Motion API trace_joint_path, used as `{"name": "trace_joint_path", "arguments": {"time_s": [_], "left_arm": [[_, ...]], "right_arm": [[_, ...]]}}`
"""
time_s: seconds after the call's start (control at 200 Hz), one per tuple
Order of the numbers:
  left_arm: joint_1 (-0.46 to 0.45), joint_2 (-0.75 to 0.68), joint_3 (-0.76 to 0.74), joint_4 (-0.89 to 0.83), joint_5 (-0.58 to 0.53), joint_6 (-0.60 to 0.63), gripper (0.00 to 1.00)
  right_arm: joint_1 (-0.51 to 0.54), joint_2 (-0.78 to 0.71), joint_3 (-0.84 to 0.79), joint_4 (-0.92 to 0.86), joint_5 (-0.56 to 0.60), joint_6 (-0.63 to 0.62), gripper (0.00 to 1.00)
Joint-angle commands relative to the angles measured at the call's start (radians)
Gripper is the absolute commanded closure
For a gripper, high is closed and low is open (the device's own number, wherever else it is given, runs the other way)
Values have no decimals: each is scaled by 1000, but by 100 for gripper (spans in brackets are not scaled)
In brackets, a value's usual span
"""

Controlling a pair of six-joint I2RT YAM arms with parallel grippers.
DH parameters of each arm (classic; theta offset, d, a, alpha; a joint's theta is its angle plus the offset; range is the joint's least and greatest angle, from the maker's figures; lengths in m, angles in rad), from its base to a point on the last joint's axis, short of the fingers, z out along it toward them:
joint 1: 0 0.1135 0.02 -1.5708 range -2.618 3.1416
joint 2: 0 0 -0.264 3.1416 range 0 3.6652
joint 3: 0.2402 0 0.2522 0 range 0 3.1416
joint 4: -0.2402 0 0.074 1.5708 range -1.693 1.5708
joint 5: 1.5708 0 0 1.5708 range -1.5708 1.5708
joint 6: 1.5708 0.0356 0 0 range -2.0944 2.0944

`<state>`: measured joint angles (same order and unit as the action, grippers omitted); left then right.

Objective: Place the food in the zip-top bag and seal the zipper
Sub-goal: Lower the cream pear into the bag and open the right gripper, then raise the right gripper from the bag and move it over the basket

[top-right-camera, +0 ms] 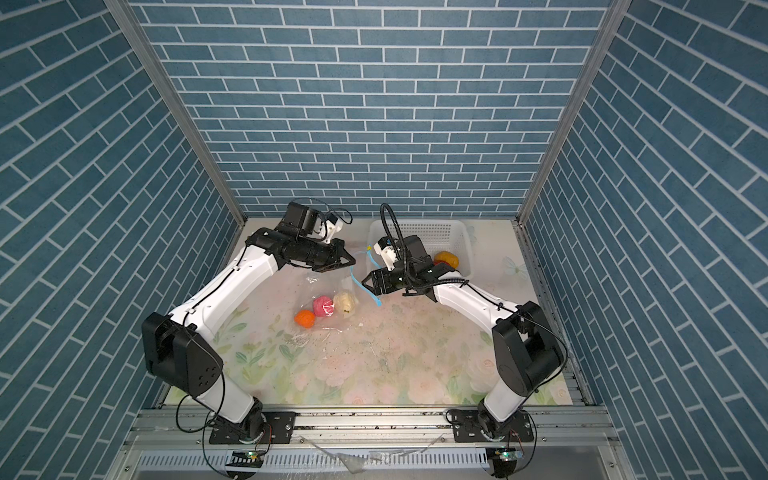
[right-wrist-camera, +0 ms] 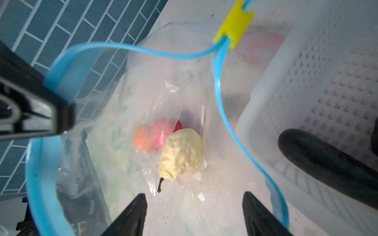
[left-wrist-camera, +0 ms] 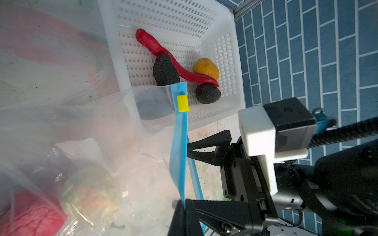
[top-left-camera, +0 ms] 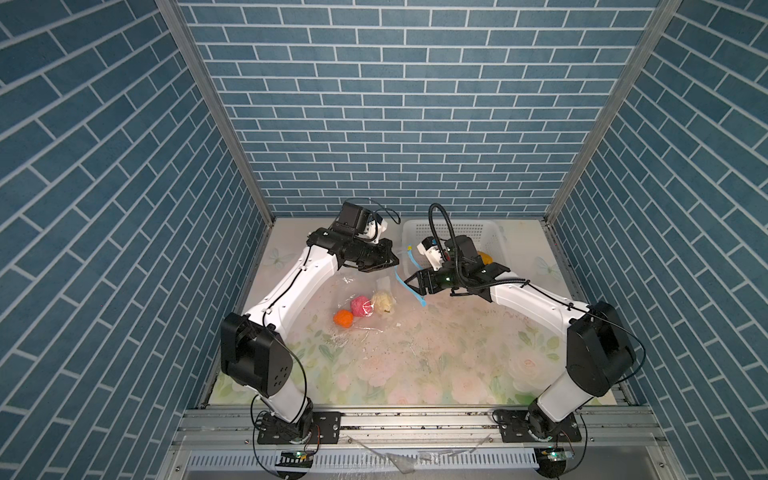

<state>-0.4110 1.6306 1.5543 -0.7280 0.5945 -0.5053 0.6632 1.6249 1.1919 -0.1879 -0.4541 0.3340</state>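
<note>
Left gripper [top-left-camera: 394, 262] in a top view pinches the zipper [top-left-camera: 417, 298], holding the zip-top bag [top-left-camera: 382, 286] open on the bench; left wrist view: red chilli [left-wrist-camera: 161, 51] lies in the basket [left-wrist-camera: 173, 18]; right wrist view: right gripper [right-wrist-camera: 194, 214] spread, empty at the mouth, so fetching that chilli likely comes next.

White perforated basket [top-left-camera: 490, 237] sits at far edge of floral worktop [top-left-camera: 415, 374], right of ctr. Dark specks [top-left-camera: 419, 347] scattered mid-worktop. Blue brick-pattern walls [top-left-camera: 395, 104] on 3 sides. Clear plastic scrap [top-left-camera: 400, 459] by front rail.
</note>
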Motion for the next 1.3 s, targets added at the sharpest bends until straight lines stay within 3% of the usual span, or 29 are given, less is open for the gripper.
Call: {"name": "trace_joint_path", "arguments": {"time_s": [0.0, 0.37, 0.71, 1.065, 1.295], "left_arm": [[-2, -32, -11, -7, -12, 19, 100], [-3, -33, -42, 35, 7, -6, 100], [-2, -31, -48, 41, 17, -7, 100], [-3, -27, -31, 36, 21, -9, 100], [-2, -23, -17, 21, 18, 0, 100]], "right_arm": [[7, -77, 4, -41, 44, -6, 27], [-12, -158, 104, -294, 293, -139, 27], [-72, -148, 161, -375, 331, -151, 28], [-127, 50, 438, -709, 408, -294, 29], [-149, 190, 614, -832, 443, -300, 29]]}}
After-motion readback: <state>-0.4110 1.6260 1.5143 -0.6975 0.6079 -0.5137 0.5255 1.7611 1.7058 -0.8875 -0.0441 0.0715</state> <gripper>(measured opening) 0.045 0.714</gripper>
